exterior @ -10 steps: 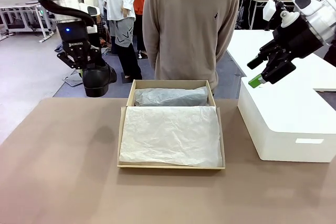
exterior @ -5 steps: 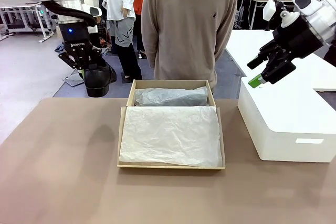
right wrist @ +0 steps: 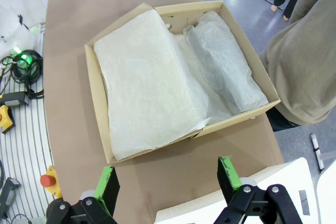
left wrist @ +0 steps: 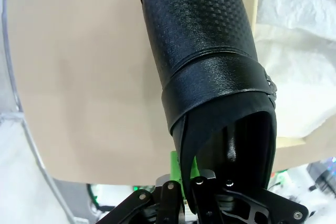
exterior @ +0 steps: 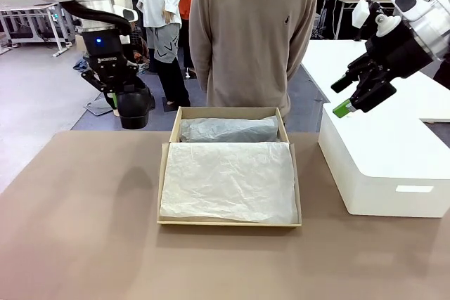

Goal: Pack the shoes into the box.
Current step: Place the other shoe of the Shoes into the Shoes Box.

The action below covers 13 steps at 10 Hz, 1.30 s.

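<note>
Carriage looks in hand: left tool clamps a black shoe left of the shoebox, while the right tool stands with jaws apart. Next move likely calls for lowering the shoe onto the tissue paper.

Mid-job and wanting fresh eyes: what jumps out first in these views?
The glossy black shoe stands out first, clamped in the left gripper and hanging in the air. Next comes the open cardboard box to its right at the middle of the table, with white tissue paper spread wide and a wrapped bundle along its far side. The right gripper hangs open above the white box on the right.
</note>
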### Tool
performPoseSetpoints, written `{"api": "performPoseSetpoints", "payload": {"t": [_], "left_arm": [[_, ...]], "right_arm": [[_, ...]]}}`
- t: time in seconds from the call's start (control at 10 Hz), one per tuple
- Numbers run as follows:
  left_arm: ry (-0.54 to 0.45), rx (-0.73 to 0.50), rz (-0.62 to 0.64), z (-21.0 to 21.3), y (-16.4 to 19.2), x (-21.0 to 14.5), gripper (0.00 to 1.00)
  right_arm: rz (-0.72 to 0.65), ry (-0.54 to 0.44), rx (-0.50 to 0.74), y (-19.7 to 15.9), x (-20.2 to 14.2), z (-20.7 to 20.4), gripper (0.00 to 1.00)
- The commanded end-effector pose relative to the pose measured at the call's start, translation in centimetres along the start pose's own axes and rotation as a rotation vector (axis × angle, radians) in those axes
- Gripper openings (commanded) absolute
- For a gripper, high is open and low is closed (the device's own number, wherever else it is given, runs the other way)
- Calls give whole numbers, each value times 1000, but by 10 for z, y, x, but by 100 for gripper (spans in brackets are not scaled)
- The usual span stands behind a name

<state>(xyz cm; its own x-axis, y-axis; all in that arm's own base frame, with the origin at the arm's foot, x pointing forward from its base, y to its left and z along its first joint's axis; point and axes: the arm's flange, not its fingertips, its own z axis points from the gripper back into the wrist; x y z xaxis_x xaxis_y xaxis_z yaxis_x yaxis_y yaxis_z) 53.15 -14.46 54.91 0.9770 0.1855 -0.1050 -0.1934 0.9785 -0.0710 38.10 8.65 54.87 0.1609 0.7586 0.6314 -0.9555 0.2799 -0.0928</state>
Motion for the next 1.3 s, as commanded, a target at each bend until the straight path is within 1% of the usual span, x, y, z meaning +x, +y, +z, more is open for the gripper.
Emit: {"api": "performPoseSetpoints", "payload": {"t": [0.0,0.2,0.3,0.4,0.5,0.7,0.8,0.9,1.2], "left_arm": [[-41,16,191,12,-28,-15,0],[-67,11,299,15,-63,-25,0],[-89,-17,362,14,-80,-27,0],[-137,-15,422,13,-97,-31,0],[-155,-29,466,11,-113,-34,0],[-191,-63,504,7,-136,-40,0],[-174,-55,507,7,-139,-41,0],[-147,-70,470,4,-132,-42,0],[-147,-70,470,4,-132,-42,0]], "right_arm": [[22,-30,11,-2,0,0,100],[22,-30,11,-2,0,0,100],[22,-30,11,-2,0,0,100],[22,-30,11,-2,0,0,100],[22,-30,11,-2,0,0,100],[22,-30,11,-2,0,0,100],[22,-30,11,-2,0,0,100],[22,-30,11,-2,0,0,100],[22,-30,11,-2,0,0,100]]}}
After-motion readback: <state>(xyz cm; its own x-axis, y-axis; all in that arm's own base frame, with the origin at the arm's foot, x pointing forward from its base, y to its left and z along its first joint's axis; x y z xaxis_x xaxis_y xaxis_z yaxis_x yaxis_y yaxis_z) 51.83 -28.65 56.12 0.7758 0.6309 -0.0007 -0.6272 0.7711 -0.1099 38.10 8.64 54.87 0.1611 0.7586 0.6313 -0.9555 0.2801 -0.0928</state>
